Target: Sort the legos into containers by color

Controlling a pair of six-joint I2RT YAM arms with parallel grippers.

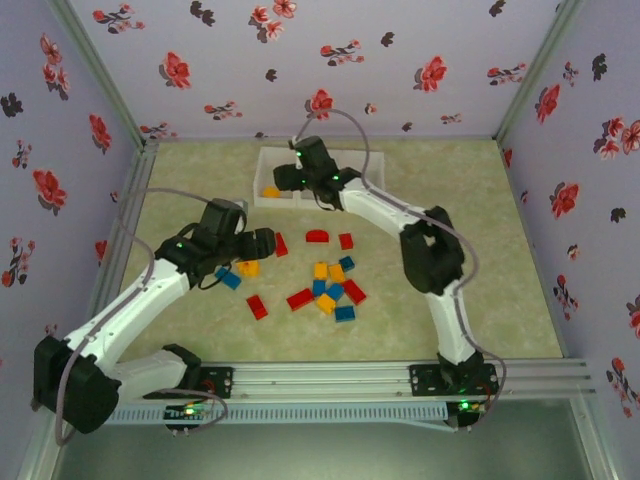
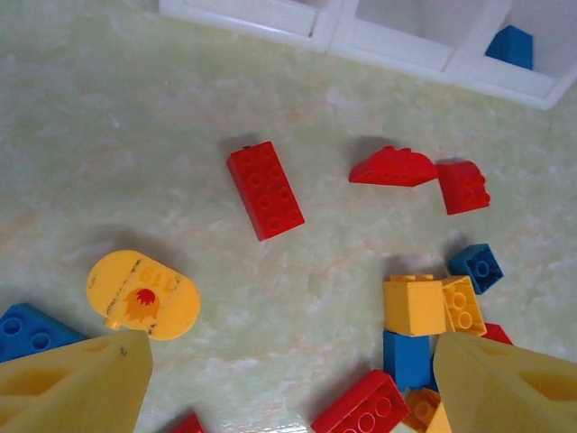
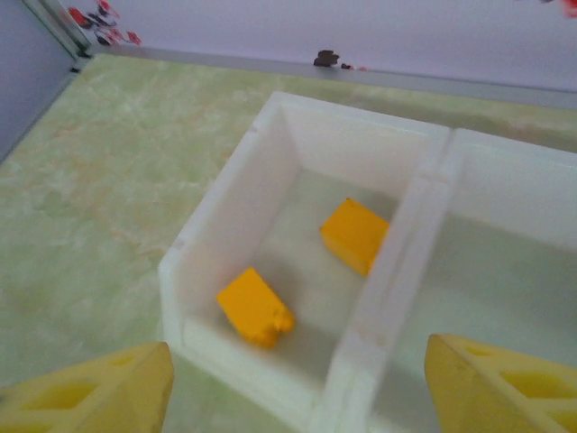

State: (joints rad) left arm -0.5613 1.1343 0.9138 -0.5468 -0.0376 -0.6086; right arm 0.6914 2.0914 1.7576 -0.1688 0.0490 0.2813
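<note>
1. Your left gripper (image 1: 262,243) hung over the left-centre of the table (image 1: 480,250), jaws wide with nothing between them.
2. Under it, the left wrist view showed a round yellow piece (image 2: 142,294) with a red mark, just ahead of the left finger (image 2: 81,383), and a blue brick (image 2: 27,329) touching that finger's edge in the picture.
3. Further ahead lay a long red brick (image 2: 265,189) by itself, then a red arch (image 2: 392,168) beside a square red brick (image 2: 462,186).
4. Most loose legos (image 1: 330,285) sat in a mixed cluster of red, yellow and blue mid-table, between the two arms.
5. Your right gripper (image 3: 297,361) hovered above the containers (image 1: 268,155) at the far side, over the wall between the left bin and its neighbour, jaws spread wide and holding nothing.
6. The left bin (image 3: 225,225) held two yellow bricks (image 3: 255,307), apart from each other, both lying tilted on its floor.
7. A blue piece (image 2: 510,45) sat in the right-hand bin as the left wrist camera saw it.
</note>
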